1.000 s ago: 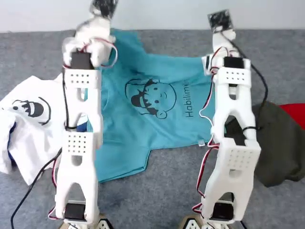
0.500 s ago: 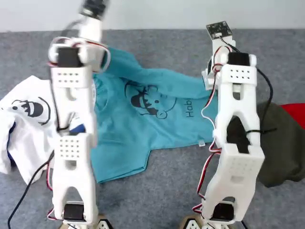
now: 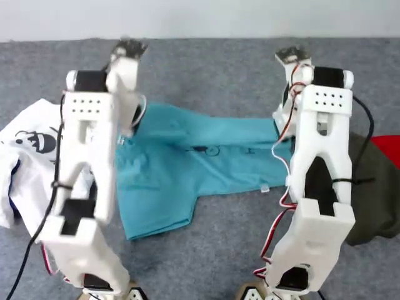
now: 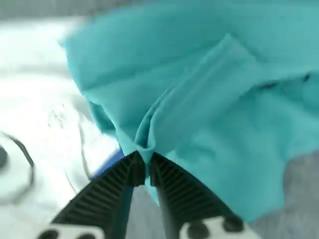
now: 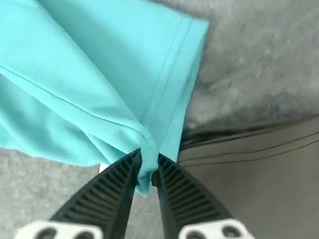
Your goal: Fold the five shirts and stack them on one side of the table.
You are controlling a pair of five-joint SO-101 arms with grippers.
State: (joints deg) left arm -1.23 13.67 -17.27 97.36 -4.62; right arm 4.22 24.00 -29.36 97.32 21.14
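Observation:
A teal shirt [image 3: 187, 162] lies across the middle of the grey table, its far half lifted and doubled toward the near side so the print is nearly hidden. My left gripper [image 4: 145, 160] is shut on a pinch of the teal shirt [image 4: 209, 99] at its left far edge. My right gripper [image 5: 146, 162] is shut on the hem of the teal shirt [image 5: 89, 79] at the right end. A white shirt [image 3: 31, 156] with a dark face print lies crumpled at the left. A dark olive shirt [image 3: 369, 187] lies at the right.
A red cloth [image 3: 389, 150] shows at the right edge beyond the olive shirt. The olive shirt [image 5: 259, 154] lies right beside my right gripper. White cloth [image 4: 40, 124] lies under the teal edge near my left gripper. Bare grey table [image 3: 219, 262] spreads between the arm bases.
Both arms have pulled back toward the near side, drawing the teal shirt's far edge over itself. The face print has folded nearly out of sight.

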